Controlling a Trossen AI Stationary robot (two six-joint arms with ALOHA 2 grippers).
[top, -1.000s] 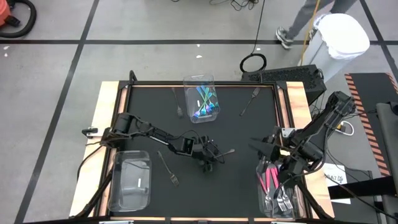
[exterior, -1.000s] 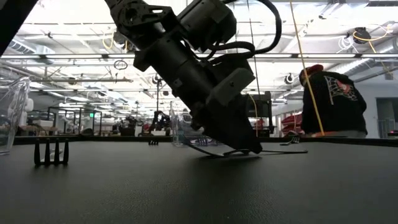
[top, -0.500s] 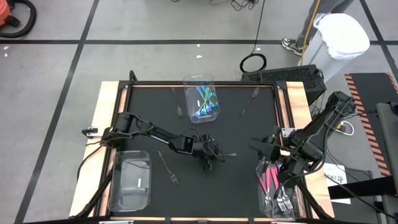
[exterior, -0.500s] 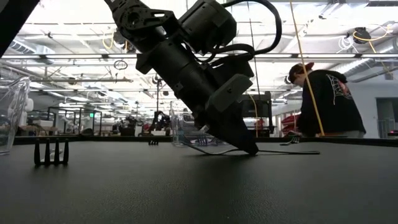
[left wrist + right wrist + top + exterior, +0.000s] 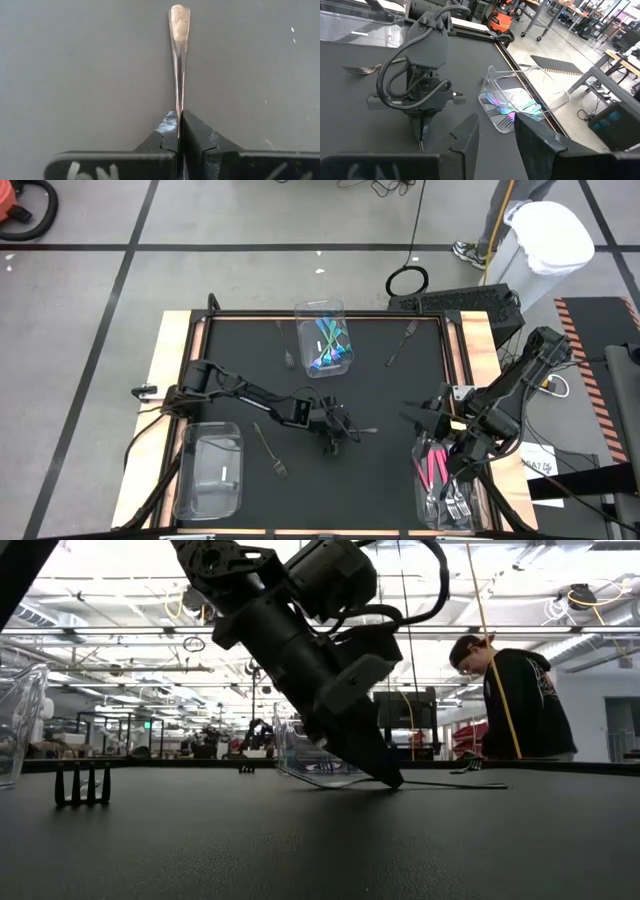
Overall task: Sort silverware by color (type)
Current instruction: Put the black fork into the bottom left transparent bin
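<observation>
Three clear bins are seen in the high view, and the sorting is judged to be partly done. At the lower left of the frame an empty-looking bin (image 5: 209, 471) is seen, with a dark fork (image 5: 269, 451) lying loose just to its right. Higher up, left of centre, another small dark utensil (image 5: 287, 358) lies on the black tabletop (image 5: 390, 470), beside the top-centre bin (image 5: 325, 340), in which teal-handled pieces (image 5: 330, 345) are already gathered. At the centre, the left claw (image 5: 339, 435) is closed on a slim utensil (image 5: 362, 430), whose handle is seen pointing right. A further fork (image 5: 401, 343) lies loose at the upper right. At the lower right, the right claw (image 5: 432, 423) is held with its fingers parted and nothing between them, above the bin (image 5: 447, 490) where pink-handled and silvery pieces (image 5: 436, 468) are kept. Four pieces are thus judged to be left. The pinch itself is shown only in the left wrist view, where the handle (image 5: 178, 55) is seen clamped edge-on between the fingers (image 5: 167, 135). That the claw tip (image 5: 385, 773) is down at the tabletop is shown only in the low view, along with a person (image 5: 515, 695) standing beyond. The left claw (image 5: 422, 132) and teal bin (image 5: 522, 97) are seen together in the right wrist view.
</observation>
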